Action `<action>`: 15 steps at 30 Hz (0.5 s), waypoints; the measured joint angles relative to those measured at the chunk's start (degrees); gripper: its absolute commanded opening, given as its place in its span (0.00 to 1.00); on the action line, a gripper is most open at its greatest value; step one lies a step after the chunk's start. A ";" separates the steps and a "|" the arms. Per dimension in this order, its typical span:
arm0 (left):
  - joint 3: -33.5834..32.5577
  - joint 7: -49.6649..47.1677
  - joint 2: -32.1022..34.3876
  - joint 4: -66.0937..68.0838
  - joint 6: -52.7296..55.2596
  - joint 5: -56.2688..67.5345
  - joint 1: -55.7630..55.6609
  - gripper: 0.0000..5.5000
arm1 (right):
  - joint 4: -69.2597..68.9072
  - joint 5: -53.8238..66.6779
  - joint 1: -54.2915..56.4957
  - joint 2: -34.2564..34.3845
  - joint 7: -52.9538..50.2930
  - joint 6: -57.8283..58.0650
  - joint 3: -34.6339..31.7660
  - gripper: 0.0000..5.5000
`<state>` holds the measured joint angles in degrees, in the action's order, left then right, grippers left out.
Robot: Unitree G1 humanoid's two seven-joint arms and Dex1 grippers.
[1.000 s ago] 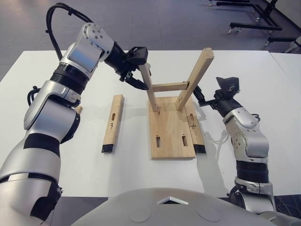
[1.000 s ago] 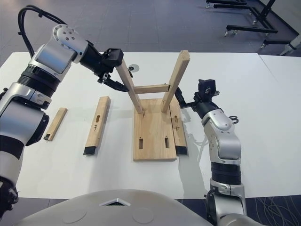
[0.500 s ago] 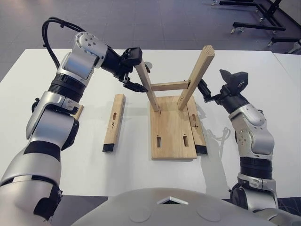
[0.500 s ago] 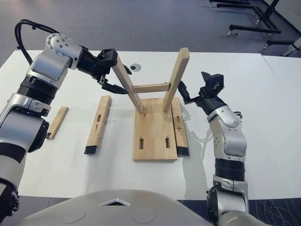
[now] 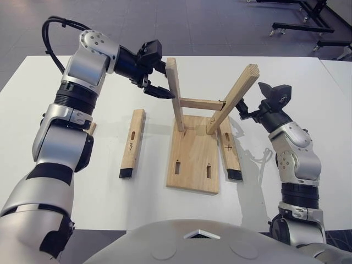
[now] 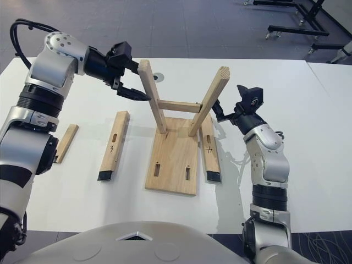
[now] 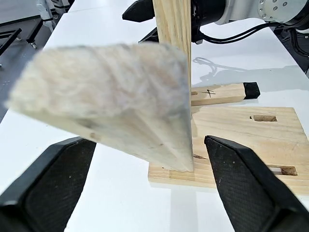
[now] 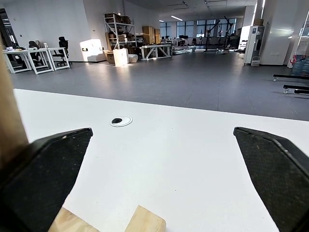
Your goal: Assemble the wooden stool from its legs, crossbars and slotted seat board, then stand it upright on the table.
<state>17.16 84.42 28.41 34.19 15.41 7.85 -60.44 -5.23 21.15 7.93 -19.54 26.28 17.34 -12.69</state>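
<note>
Four legs [image 5: 133, 144] — two crossbars [image 6: 179, 105], perhaps.

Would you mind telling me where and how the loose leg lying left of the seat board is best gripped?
Probably at its middle, from straight above, fingers closing across its narrow width: the loose leg lies flat on the table, apart from the seat board, so both long sides are free.
</note>
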 measured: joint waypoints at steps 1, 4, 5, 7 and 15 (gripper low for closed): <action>-0.95 -0.04 0.81 -0.98 0.49 0.55 0.20 0.74 | -0.04 0.31 0.10 -0.02 0.14 0.00 -0.20 0.98; -5.84 -1.11 4.97 -7.22 2.62 3.02 3.25 0.74 | -0.04 0.63 0.85 -1.16 0.71 -0.05 -1.10 0.98; -7.02 -1.66 6.35 -9.15 3.47 3.42 4.76 0.74 | 0.03 0.65 1.05 -1.71 0.95 -0.20 -1.37 0.98; -10.51 -4.33 8.36 -14.62 5.34 5.06 9.25 0.74 | 0.46 0.59 1.55 -2.54 1.22 -0.72 -1.65 0.98; -27.69 -32.52 4.24 -40.70 18.31 11.04 33.16 0.74 | 2.06 6.94 7.03 -5.21 1.05 -1.17 -9.16 0.98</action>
<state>-10.53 51.90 32.65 -6.51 33.72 18.89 -27.28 -3.17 28.08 14.95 -24.75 27.32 16.17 -21.84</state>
